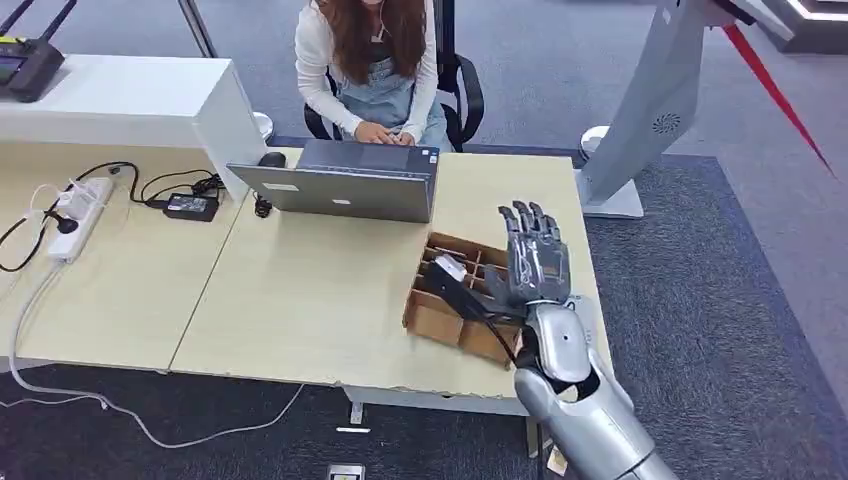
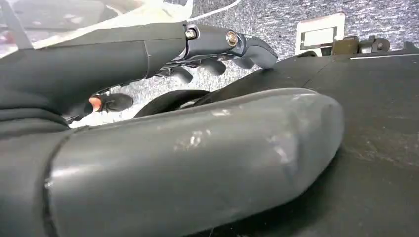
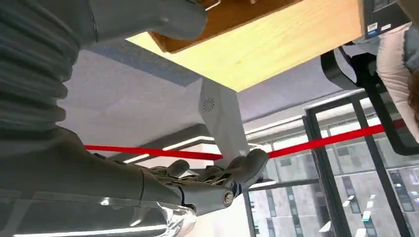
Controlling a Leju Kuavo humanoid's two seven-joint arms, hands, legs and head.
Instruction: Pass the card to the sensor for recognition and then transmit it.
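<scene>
I count one laptop [image 1: 345, 180], one divided cardboard box [image 1: 455, 298], one power strip [image 1: 78, 215], one power adapter [image 1: 190, 206], one person [image 1: 370, 65].

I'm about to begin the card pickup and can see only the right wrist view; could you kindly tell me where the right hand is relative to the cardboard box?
Observer: In the head view the right hand is over the right end of the cardboard divider box, fingers extended and holding nothing.
Operator: Thank you. Is a card in the box?
Observer: A pale card-like piece stands tilted in a compartment just left of the hand, with the dark wrist camera partly covering it.
Operator: Is anyone nearby?
Observer: A person sits across the table at a laptop.
</scene>
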